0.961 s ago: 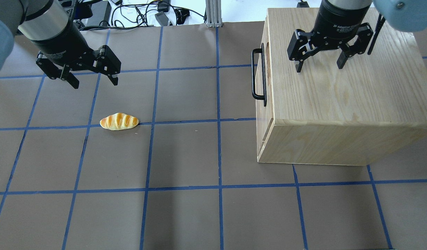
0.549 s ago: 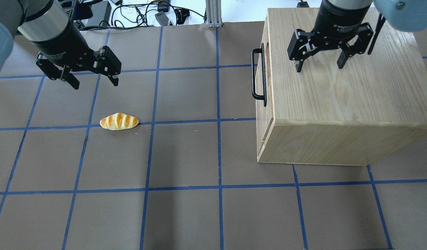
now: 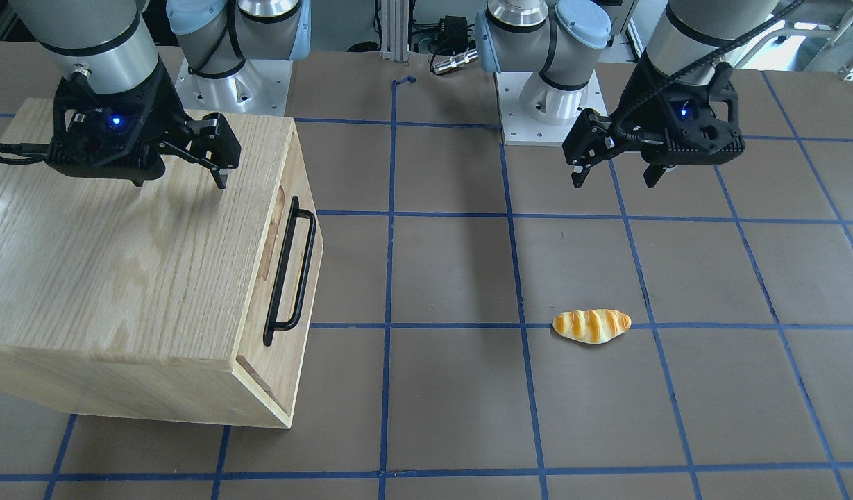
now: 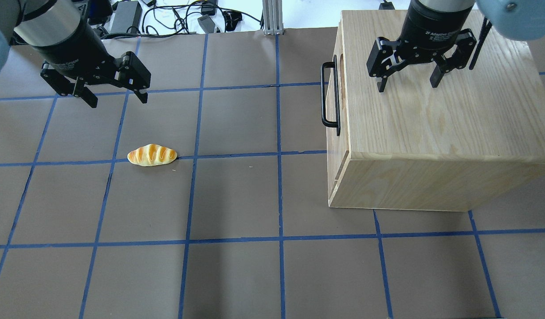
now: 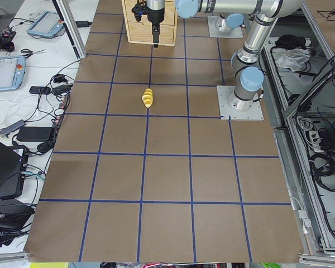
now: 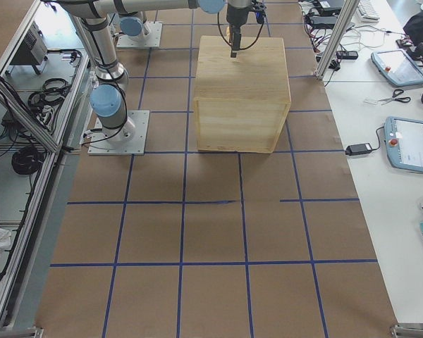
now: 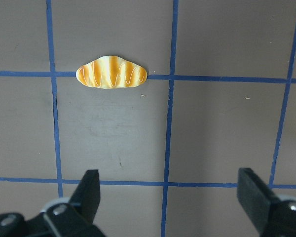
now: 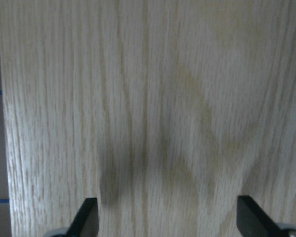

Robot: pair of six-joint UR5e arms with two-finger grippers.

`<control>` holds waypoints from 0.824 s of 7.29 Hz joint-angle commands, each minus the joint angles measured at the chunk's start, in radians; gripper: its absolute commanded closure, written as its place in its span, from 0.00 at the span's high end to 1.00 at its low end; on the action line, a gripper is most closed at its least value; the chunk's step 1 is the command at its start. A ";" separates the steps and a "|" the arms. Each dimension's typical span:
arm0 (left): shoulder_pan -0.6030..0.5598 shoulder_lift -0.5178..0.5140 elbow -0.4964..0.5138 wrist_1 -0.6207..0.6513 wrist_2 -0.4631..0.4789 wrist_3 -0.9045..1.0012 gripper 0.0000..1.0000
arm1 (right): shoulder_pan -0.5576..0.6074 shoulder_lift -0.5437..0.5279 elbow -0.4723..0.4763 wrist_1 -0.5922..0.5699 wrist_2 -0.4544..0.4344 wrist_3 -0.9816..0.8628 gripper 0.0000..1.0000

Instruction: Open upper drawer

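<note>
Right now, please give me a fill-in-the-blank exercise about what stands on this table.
1. The right tool hovers, jaws ____, above the wooden cabinet.
2. The upper drawer has a bar handle that is ____ in colour.
3. The bread roll lies on a ____ tape line, near the left tool.
Missing words: open; black; blue.

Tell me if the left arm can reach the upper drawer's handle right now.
Probably yes. The left end effector hangs open above the table, the upper drawer's handle faces its side, and nothing stands between them; the bread roll lies off that line.
</note>
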 commanded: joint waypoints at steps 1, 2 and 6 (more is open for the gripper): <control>-0.006 0.016 0.003 -0.053 -0.006 -0.009 1.00 | 0.000 0.000 0.000 0.000 0.000 0.001 1.00; 0.006 0.008 -0.013 -0.052 -0.027 -0.006 1.00 | 0.000 0.000 0.000 0.000 0.000 0.001 1.00; -0.024 -0.047 -0.003 0.057 -0.073 -0.035 1.00 | -0.001 0.000 0.000 0.000 0.000 0.001 1.00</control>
